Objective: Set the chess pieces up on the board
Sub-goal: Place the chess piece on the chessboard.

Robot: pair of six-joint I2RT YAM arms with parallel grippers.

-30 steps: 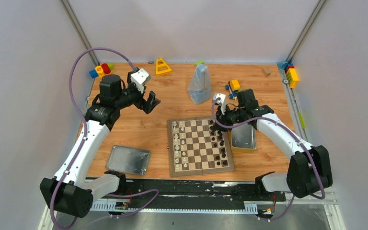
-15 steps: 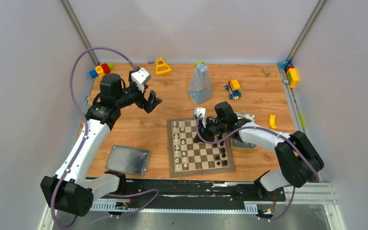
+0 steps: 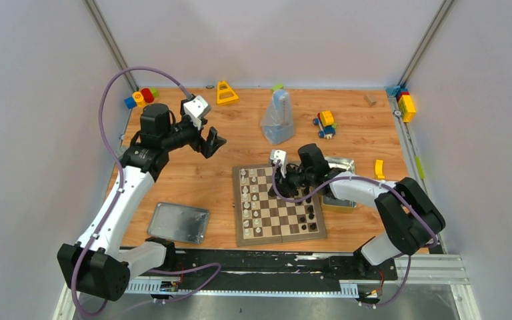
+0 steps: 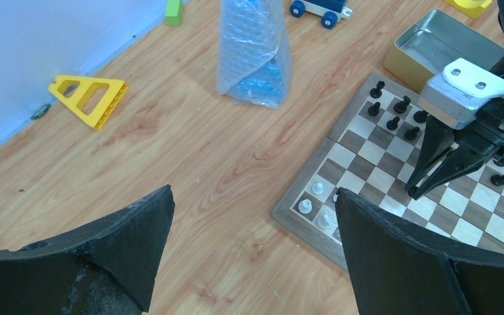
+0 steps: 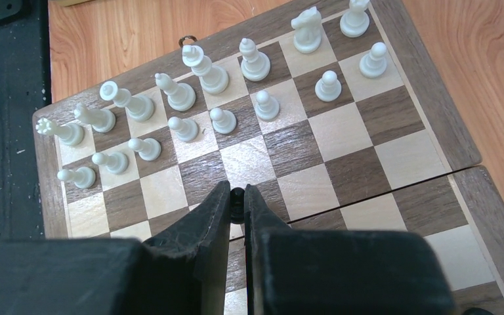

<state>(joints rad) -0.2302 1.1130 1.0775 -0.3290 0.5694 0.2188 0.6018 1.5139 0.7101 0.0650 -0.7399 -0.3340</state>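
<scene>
- While the right arm works, my left gripper (image 3: 211, 143) hangs over the far-left part of the table (image 3: 200, 183), fingers spread wide, nothing in them. I'd say it's parked there to stay clear of the board.
- Tin lid (image 3: 179, 222) lies flat near the table's near-left edge, out of play.
- Board (image 3: 279, 208) sits at the table's near middle. White pieces (image 5: 190, 92) stand in two rows along its left edge.
- Right gripper (image 5: 236, 197) is over the board's middle squares by the fold seam, fingers pinched together on a small black piece (image 5: 237, 194). It's gripped at the tips, probably so it can go down upright. Can't tell the target square.
- Black pieces (image 3: 309, 200) cluster along the board's right edge, so that side is likely where this one belongs.
- Open tin (image 4: 446, 49) rests just beside the board's far-right corner.
- Compared with a second ago, the right gripper has swung left from the board's far-right corner to mid-board, uncovering a yellow block (image 3: 379, 169) near the table's right edge. The left arm hasn't moved.
</scene>
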